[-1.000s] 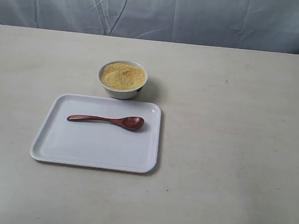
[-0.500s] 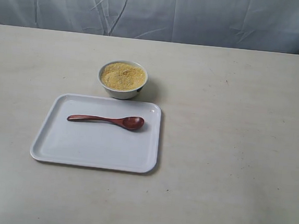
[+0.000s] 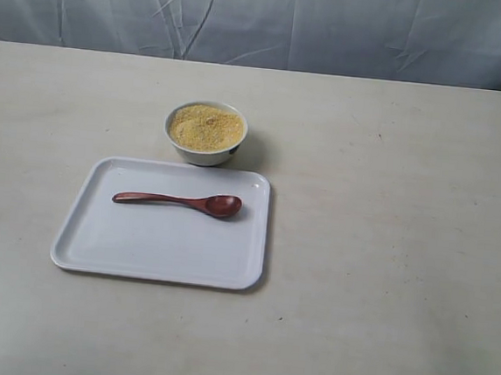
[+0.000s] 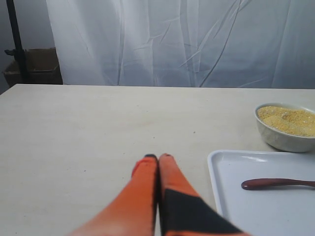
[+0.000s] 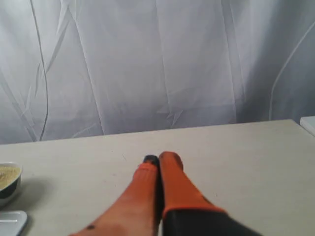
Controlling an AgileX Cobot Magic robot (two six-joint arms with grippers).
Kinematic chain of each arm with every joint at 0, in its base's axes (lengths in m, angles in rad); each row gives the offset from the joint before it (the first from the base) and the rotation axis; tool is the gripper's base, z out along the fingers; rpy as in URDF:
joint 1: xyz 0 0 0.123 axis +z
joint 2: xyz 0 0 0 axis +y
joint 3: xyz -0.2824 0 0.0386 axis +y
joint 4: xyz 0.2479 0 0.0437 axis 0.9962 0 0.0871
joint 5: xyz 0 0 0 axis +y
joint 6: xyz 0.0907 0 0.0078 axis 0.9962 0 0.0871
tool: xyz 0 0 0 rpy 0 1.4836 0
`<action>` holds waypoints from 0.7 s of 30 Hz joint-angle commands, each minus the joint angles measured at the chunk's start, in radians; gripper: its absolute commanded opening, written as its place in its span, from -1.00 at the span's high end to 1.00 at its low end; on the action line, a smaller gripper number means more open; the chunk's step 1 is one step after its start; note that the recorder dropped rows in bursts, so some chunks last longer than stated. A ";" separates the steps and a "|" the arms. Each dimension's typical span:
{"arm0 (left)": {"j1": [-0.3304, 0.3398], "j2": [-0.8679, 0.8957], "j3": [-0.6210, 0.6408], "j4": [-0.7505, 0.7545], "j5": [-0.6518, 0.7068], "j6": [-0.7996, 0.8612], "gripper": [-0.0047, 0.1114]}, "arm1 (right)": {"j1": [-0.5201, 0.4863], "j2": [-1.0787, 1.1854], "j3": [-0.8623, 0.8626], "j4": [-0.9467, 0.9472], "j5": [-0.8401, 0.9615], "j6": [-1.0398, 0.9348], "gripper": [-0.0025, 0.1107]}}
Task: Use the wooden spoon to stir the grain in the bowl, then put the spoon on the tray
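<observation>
Here the left orange gripper [image 4: 158, 157] and the right orange gripper [image 5: 158, 158] are each pressed closed, empty. The dark reddish-brown wooden spoon [image 3: 179, 201] lies flat on the flat white rectangular tray [image 3: 157, 250], near the small round white ceramic bowl [image 3: 203, 154] of fine golden-yellow grain [image 3: 206, 127].

Staged lab setup: white cloth backdrop [image 3: 335, 28], plain table [image 3: 406, 210]

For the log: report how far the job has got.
The wooden spoon lies on the tray, where it should end. Nothing is in hand: left gripper and right gripper have jaws shut, empty. Whether the grain in the bowl was stirred cannot be told; if not, all is left.
</observation>
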 commanded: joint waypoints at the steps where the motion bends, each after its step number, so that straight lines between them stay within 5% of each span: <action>1: 0.002 -0.004 0.005 0.001 -0.013 0.002 0.92 | -0.003 -0.006 0.058 0.001 0.002 -0.002 0.95; 21: 0.002 -0.004 0.005 0.001 -0.013 0.002 0.92 | -0.003 -0.006 0.156 0.006 0.045 -0.002 0.95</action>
